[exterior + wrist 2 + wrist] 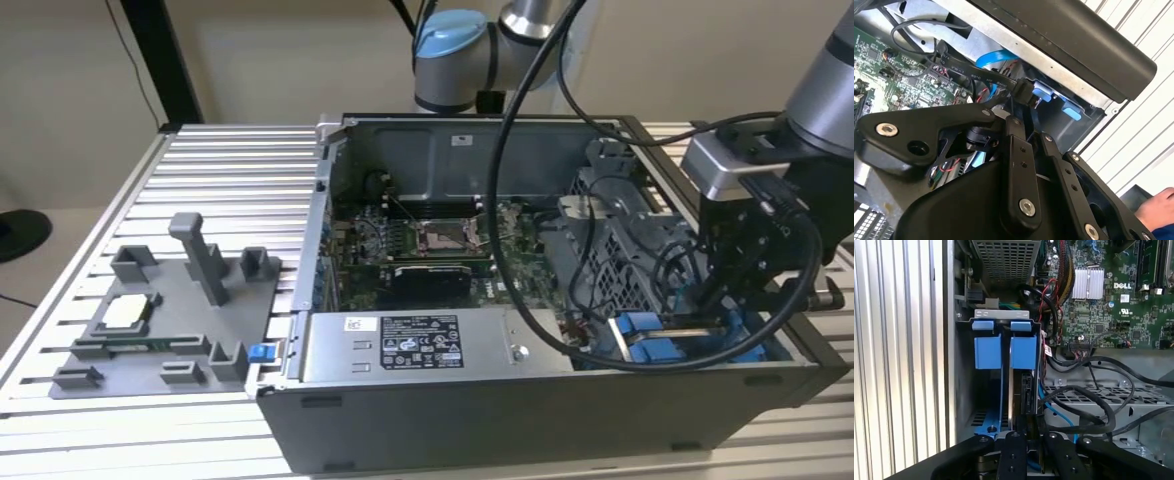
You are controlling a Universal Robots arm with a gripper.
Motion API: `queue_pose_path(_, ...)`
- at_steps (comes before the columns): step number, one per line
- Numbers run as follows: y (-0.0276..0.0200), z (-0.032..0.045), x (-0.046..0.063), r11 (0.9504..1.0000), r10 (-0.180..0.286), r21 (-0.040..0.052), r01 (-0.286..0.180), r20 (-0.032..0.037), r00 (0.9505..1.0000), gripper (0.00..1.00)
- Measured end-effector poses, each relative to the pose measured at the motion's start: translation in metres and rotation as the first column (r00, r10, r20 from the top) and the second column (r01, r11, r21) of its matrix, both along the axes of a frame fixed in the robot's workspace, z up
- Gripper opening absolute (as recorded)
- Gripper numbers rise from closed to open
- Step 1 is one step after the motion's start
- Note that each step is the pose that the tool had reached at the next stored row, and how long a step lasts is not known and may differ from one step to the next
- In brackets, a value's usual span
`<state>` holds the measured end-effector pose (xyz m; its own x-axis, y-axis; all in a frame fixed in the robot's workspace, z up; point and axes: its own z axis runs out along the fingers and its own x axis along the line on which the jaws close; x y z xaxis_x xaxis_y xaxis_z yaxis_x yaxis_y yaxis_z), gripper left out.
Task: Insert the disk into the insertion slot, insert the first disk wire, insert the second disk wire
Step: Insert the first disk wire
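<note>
Jaws of your gripper (pixel 1026 120) clenched on black connector (pixel 1024 92) of disk wire (pixel 969 72), connector tip just beside blue tabs of bay in second wrist view. Disk (pixel 1026 390) sits inside insertion slot (pixel 1001 314), at near corner of computer case (pixel 534 420) on exterior view's right. Your arm reaches down into that corner. Power-supply box (pixel 407 345) just left of slot. Grey fixture (pixel 160 320) lies on tabletop (pixel 227 160), left of case
</note>
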<state>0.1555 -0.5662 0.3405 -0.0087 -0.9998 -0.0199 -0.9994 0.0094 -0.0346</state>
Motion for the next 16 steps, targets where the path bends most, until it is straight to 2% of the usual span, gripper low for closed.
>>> queue_pose_path(1,0.0,0.0,0.0,1.0,0.0,-0.0001,0.0,0.0,1.0,0.0)
queue_pose_path(2,0.0,-0.0054,0.0,1.0,-0.001,-0.0011,0.001,0.0001,1.0,0.0)
queue_pose_path(6,0.0,-0.0117,0.0,1.0,-0.002,-0.0003,0.002,0.0001,1.0,0.0)
queue_pose_path(14,0.0001,-0.0132,0.0,1.0,-0.002,0.0018,0.002,0.0001,1.0,0.0)
queue_pose_path(15,0.0,-0.0138,0.0,1.0,-0.002,0.0029,0.002,0.0,1.0,1.0)
queue_pose_path(16,0.0,-0.012,0.0,1.0,-0.002,0.0,0.002,0.0001,1.0,1.0)
